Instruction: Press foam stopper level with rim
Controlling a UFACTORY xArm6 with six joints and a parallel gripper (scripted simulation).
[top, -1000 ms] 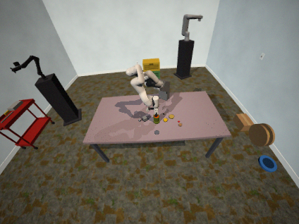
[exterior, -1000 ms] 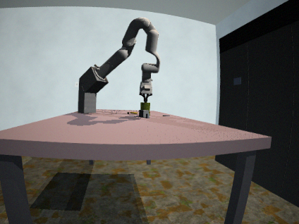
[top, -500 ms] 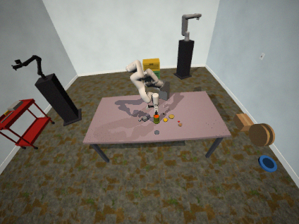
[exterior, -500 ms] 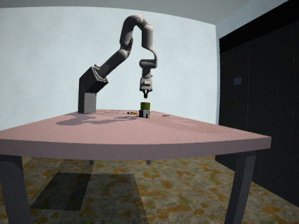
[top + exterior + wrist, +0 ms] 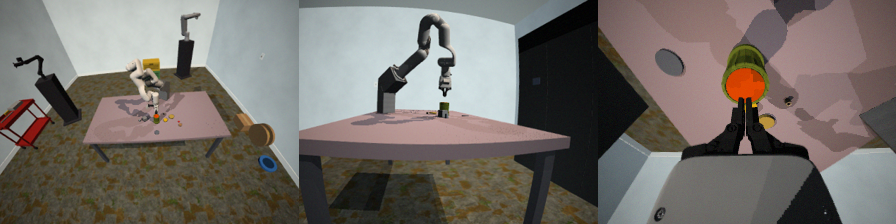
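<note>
An olive-green jar (image 5: 156, 120) (image 5: 443, 106) (image 5: 744, 61) stands upright near the middle of the pink table (image 5: 116, 127) (image 5: 405, 134) (image 5: 698, 35). An orange foam stopper (image 5: 156, 115) (image 5: 745, 85) fills its mouth; in the side view no orange shows above the rim. My gripper (image 5: 444, 94) (image 5: 745, 105) (image 5: 155, 109) is shut and empty. It hangs straight above the jar with a clear gap between its fingertips and the stopper. Nothing lies on the stopper.
A small grey block (image 5: 442, 113) (image 5: 143, 119) sits beside the jar. A grey disc (image 5: 156, 132) (image 5: 669, 62), yellow pieces (image 5: 171, 116) (image 5: 767, 120) and a small red piece (image 5: 180, 124) lie on the table nearby. The arm's grey base (image 5: 386, 96) stands at the table's back edge.
</note>
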